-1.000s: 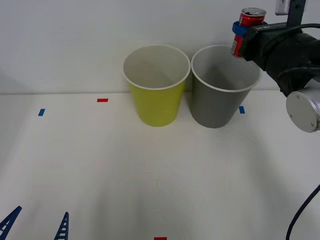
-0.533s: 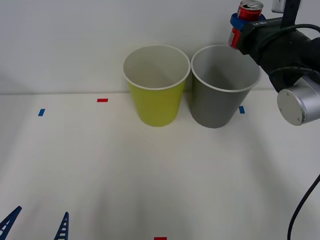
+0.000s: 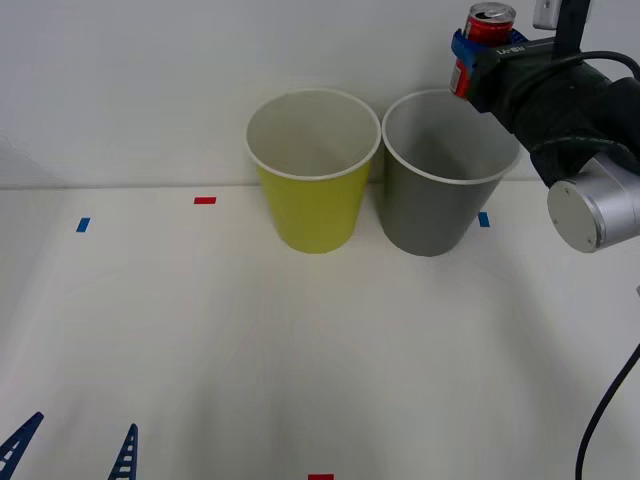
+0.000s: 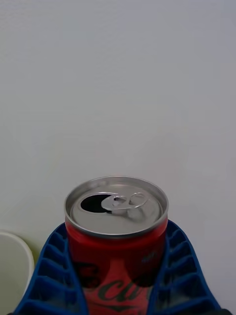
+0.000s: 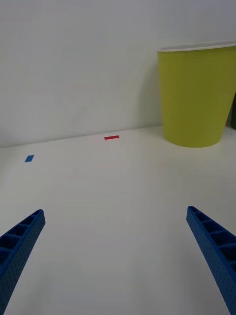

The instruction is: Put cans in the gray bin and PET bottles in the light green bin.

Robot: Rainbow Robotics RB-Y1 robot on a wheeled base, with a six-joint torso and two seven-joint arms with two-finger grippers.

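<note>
At the near left edge of the table (image 3: 200,350), the left gripper (image 3: 70,452) waits low with its blue fingers spread apart and nothing between them. Farther back stands the light green bin (image 3: 313,168), upright, with nothing visible inside. Just beside it on the right, touching or nearly so, stands the gray bin (image 3: 444,170), also upright with its mouth open.

Above the gray bin, the right gripper (image 3: 470,55) holds the can (image 3: 478,45) upright, fingers against its red sides, the silver top and pull-tab facing up.

The step in hand looks like the release: the can is over the gray bin and the right fingers are starting to open. The next move calls for spreading the fingers wider to let it drop.
</note>
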